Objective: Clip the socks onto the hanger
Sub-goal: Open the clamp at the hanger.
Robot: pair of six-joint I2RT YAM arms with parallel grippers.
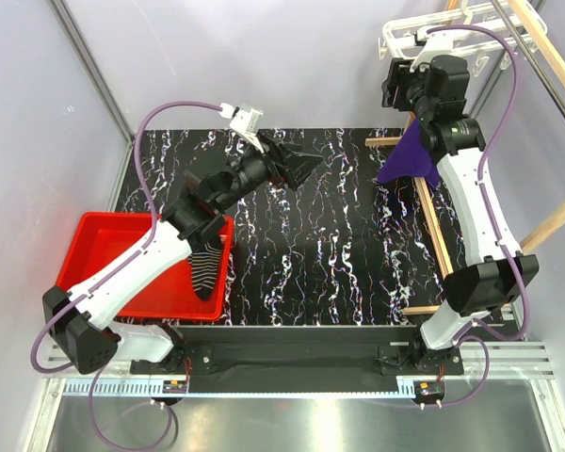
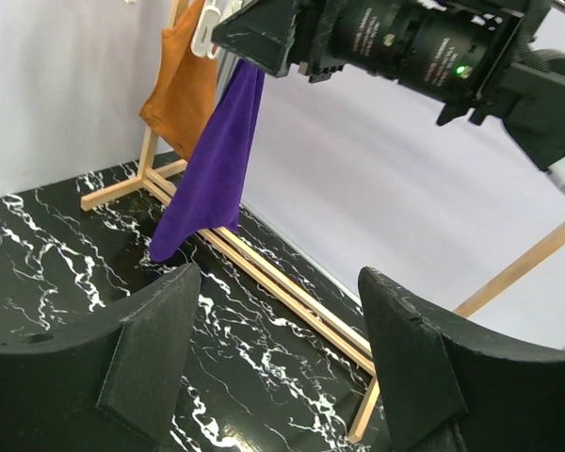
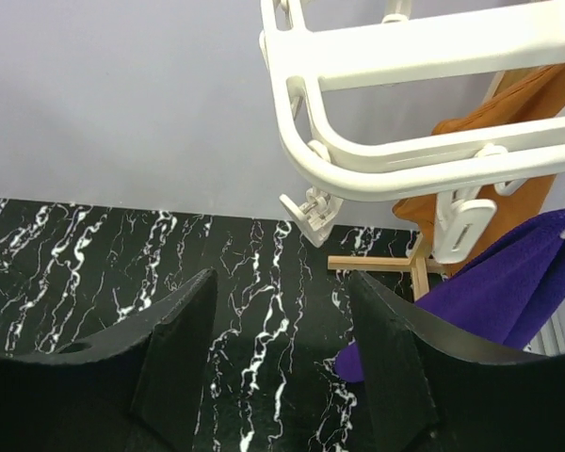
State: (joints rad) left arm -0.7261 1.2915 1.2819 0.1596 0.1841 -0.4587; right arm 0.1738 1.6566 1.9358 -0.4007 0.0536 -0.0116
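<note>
White arm shells (image 1: 132, 273), black joints (image 1: 490, 282), purple cables (image 1: 160, 113), black wedge-shaped claw fingers (image 2: 160, 330), green light (image 2: 462, 69)

All 3 views are bright and evenly lit by soft, diffuse light, leaving the pale walls (image 1: 264, 66) washed lilac-grey and shadows faint. The glossy black marbled surface (image 1: 311, 235) carries a mild sheen, and a bright white strip (image 1: 292, 386) glares along the top view's near edge. Focus is crisp, though the matte black left claw (image 2: 275, 282) and right claw (image 3: 282, 282) show little surface detail, and the white hanger (image 3: 433, 56) is nearly overexposed.
</note>
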